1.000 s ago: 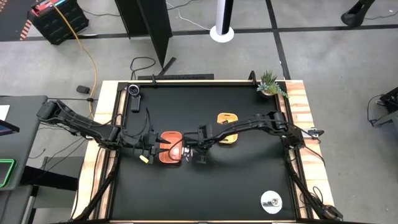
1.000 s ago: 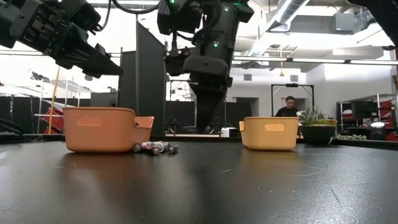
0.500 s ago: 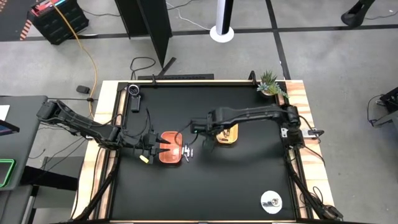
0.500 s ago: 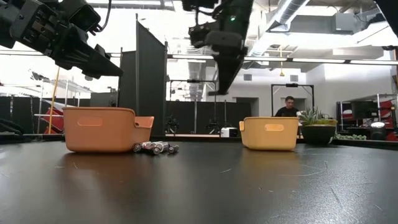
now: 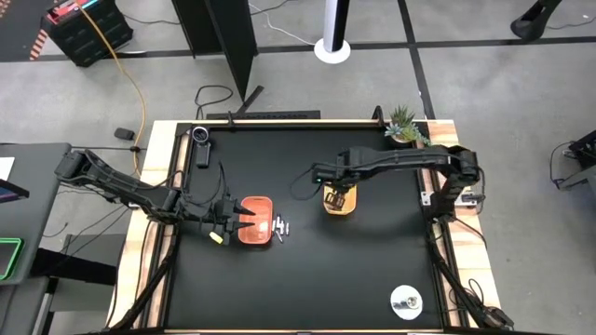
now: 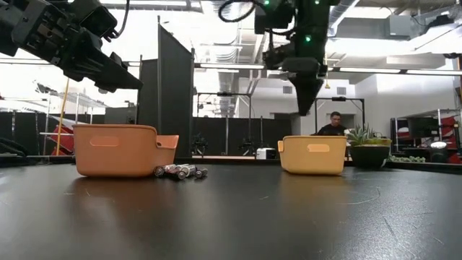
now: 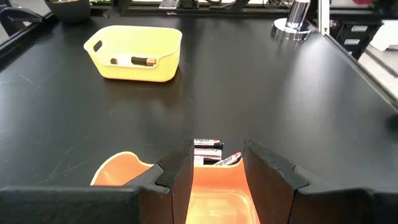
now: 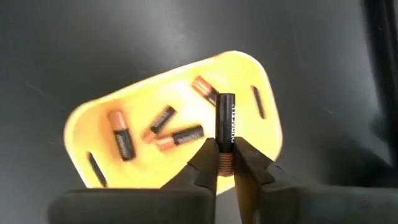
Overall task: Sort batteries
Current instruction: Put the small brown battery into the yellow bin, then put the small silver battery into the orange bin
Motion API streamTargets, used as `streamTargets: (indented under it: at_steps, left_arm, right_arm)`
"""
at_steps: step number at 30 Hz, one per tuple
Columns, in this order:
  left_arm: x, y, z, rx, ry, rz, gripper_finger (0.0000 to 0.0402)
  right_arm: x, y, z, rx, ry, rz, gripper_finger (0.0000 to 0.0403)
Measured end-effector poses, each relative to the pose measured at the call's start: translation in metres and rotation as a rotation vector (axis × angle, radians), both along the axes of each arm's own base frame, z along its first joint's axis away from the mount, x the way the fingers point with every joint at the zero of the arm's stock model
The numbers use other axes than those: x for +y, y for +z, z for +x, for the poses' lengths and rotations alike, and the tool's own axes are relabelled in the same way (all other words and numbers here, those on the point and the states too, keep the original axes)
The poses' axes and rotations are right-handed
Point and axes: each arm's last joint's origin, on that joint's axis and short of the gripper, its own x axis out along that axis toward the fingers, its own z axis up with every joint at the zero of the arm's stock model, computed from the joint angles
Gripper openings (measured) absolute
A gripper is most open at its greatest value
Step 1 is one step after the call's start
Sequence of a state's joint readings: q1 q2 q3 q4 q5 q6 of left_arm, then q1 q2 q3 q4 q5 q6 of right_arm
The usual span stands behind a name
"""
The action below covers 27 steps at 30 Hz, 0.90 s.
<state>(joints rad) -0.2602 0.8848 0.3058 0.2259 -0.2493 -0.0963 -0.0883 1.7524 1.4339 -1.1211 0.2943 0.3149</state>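
Several batteries lie on the table against the right end of the orange tray; the low view shows the pile. My left gripper hovers open over the orange tray, level with its left end. My right gripper is shut on a dark battery with a copper end. It hangs above the yellow tray, well over its rim. Several dark, copper-ended batteries lie inside the yellow tray. My right gripper pinches the battery's copper end between its two fingertips. The fingers come from above, pointing down, and lie along the battery. Its black body sticks out past the fingertips toward the tray, lifted clear of everything.
A round silver-white disc sits near the table's near right corner. A small potted plant stands at the far right corner, and a camera at the far left. Open black tabletop lies between and in front of the trays.
My right gripper has risen from the battery pile beside the orange tray and moved toward the table's right and far side. It carried one battery along and now stands over the yellow tray. My left arm has kept still.
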Motion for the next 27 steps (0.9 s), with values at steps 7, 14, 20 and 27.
streamTargets:
  at_steps: [7, 14, 20, 27]
  left_arm:
    - [0.0, 0.002, 0.001, -0.024, 0.014, -0.047, 0.0132]
    - [0.0, 0.003, 0.001, -0.028, 0.014, -0.049, 0.0132]
    - [0.0, 0.003, 0.001, -0.031, 0.012, -0.042, 0.0132]
    - [0.0, 0.002, 0.001, -0.027, 0.012, -0.041, 0.0132]
  right_arm:
    - [0.001, -0.003, -0.012, -0.013, -0.019, -0.016, 0.0173]
    - [0.013, -0.001, 0.0, -0.113, 0.084, -0.04, 0.024]
    - [0.052, 0.002, 0.028, -0.343, 0.282, -0.021, 0.0239]
    - [0.09, -0.029, 0.064, -0.424, 0.379, 0.01, 0.025]
